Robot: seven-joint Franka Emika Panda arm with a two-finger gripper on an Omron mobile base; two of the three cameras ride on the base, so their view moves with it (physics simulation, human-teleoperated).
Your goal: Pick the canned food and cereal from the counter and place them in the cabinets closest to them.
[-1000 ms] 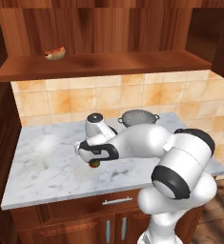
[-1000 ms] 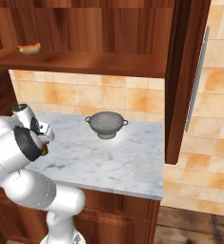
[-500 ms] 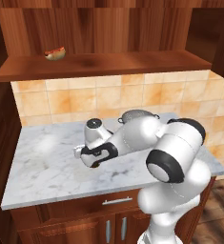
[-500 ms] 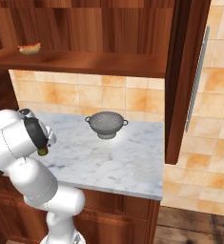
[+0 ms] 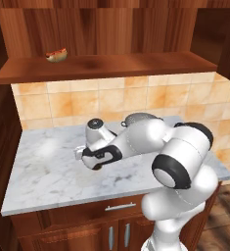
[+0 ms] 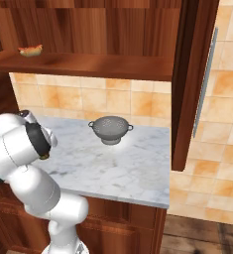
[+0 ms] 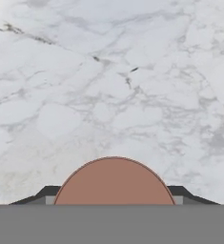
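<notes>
The jaws hold the canned food point(image 7: 114, 183) just above the marble tabletop point(image 7: 108, 86), so keep squeezing squarely across its round sides while lifting.

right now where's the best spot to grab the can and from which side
Take the can across its round body from straight above. In the hand view its circular top faces the camera, so it is held upright just off the counter, with a dark fingertip on either side, and the gripper already holds it that way.
</notes>
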